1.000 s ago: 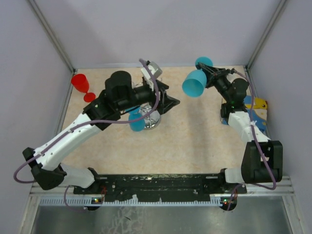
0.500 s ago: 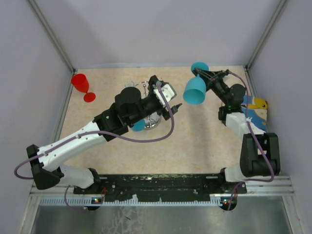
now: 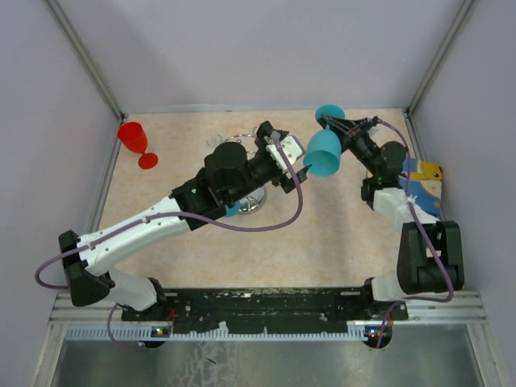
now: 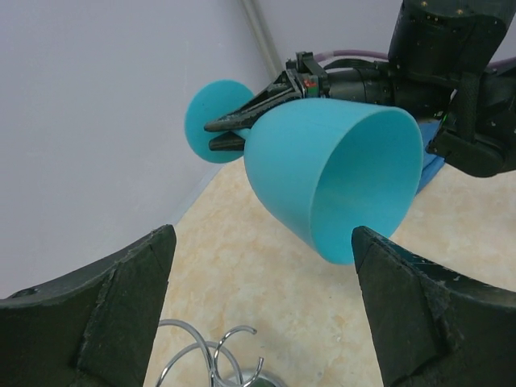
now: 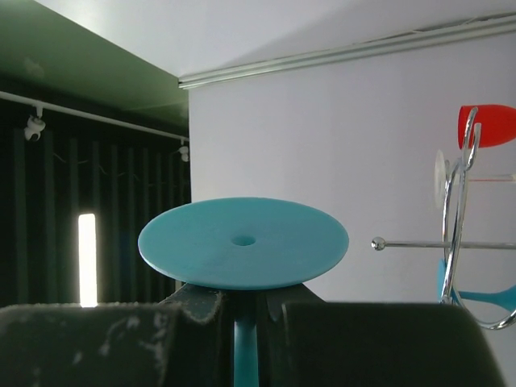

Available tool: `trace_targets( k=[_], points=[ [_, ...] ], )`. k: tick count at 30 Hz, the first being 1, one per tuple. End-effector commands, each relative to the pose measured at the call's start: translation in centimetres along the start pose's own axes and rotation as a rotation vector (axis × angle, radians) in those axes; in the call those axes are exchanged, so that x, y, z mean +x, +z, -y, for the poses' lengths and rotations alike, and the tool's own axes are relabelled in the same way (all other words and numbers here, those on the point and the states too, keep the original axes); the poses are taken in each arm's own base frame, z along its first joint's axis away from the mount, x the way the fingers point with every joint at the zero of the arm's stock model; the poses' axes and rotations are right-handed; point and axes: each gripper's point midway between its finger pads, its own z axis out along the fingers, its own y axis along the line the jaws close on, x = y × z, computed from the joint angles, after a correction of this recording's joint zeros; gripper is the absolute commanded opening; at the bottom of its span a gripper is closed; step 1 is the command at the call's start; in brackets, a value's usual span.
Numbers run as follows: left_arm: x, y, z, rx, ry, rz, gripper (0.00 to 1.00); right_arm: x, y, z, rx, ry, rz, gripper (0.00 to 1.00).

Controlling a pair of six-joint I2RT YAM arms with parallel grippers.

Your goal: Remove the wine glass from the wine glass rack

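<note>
My right gripper (image 3: 334, 127) is shut on the stem of a teal wine glass (image 3: 324, 152) and holds it in the air, tilted, with its bowl toward the left arm. In the right wrist view the glass's foot (image 5: 243, 242) sits just above my shut fingers (image 5: 189, 306). My left gripper (image 3: 295, 155) is open, and the teal bowl (image 4: 334, 181) lies just beyond and between its fingers (image 4: 129, 290). The chrome wine glass rack (image 3: 251, 202) is mostly hidden under the left arm. Its hooks show in the left wrist view (image 4: 201, 351) and the right wrist view (image 5: 456, 226).
A red wine glass (image 3: 134, 139) stands at the back left of the table. A second teal glass (image 3: 231, 210) shows under the left arm by the rack. A blue and yellow object (image 3: 424, 172) lies by the right wall.
My left arm has swung right, away from over the rack, until its open gripper reaches the teal bowl. My right gripper has tilted the glass lower and toward the left.
</note>
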Motion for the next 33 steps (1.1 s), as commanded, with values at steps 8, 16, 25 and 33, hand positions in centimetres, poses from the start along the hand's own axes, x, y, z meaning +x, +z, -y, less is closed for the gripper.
trace_targets(
  k=[8,16,25,33],
  points=[
    [-2.8,3.7,0.7,0.028,-0.054,0.024,0.36,2.0,-1.1,-1.7,-0.043,-0.011,-0.031,0.00],
    [-2.6,4.9,1.7,0.065,-0.076,0.006,0.00,1.5,-1.4,-0.9,-0.031,-0.001,-0.003,0.00],
    [-1.3,6.7,3.2,0.120,-0.069,-0.030,0.16,1.7,-1.5,-1.1,-0.041,0.003,-0.004,0.00],
    [-0.2,8.1,3.1,0.091,-0.061,-0.075,0.00,1.2,-2.0,-0.7,-0.050,0.020,0.020,0.37]
  ],
)
